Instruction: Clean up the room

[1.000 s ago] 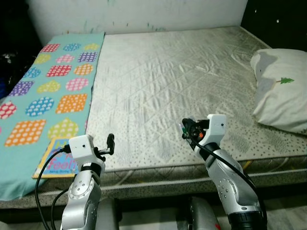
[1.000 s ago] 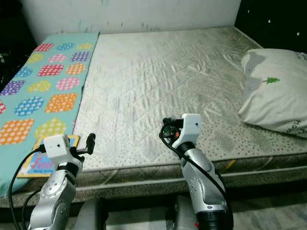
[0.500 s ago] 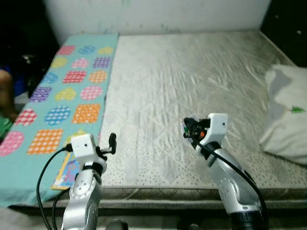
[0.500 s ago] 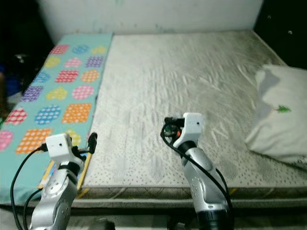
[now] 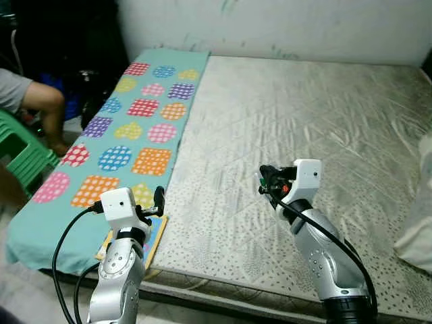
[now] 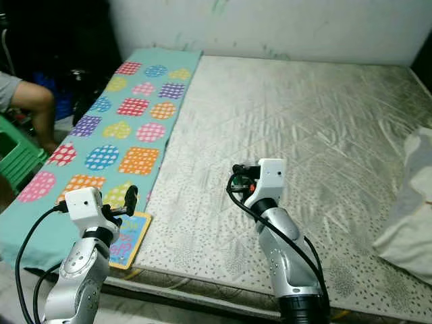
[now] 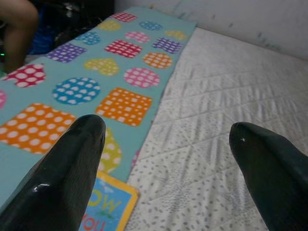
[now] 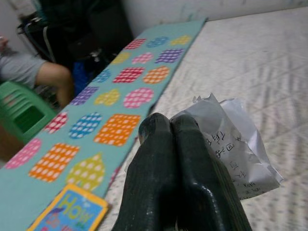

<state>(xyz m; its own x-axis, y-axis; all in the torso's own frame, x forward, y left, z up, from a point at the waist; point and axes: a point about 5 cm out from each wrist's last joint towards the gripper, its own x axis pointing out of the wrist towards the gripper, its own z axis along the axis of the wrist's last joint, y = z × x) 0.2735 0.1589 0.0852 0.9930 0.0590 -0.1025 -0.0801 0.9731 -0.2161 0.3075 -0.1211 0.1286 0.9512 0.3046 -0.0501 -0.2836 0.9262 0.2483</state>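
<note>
Right gripper [image 8: 173, 144]: I saw it raised over the bed's near half, a little in from the near edge, with its fingers pressed together on a crumpled paper.
Crumpled paper [image 8: 231, 144]: it was white with handwritten marks, bunched against the side of the right fingers and carried above the mattress, not lying on it.
Left gripper [image 7: 166, 159]: I had it held up above the bed's near left corner, over the seam where the patterned sheet meets the bare mattress; its fingers [image 7: 67, 168] stood wide apart with nothing between them.
Bed [image 5: 304, 128]: the grey quilted mattress ran from the near edge to the far wall, its surface rumpled in places.
Patterned sheet [image 5: 128, 135]: a teal strip with dotted and checked shapes in many colours lay along the bed's left edge, from the far end to the near corner.
Book [image 6: 128, 236]: a children's picture book with a blue and yellow cover lay flat at the near left corner of the bed, on the near end of the sheet, just beside the left gripper.
Pillow [image 6: 412, 202]: a white one rested at the bed's right edge.
Person [image 5: 30, 101]: someone in grey shorts sat off the bed's left side on a green stool [image 5: 23, 152]; I could make out an arm and a knee.
</note>
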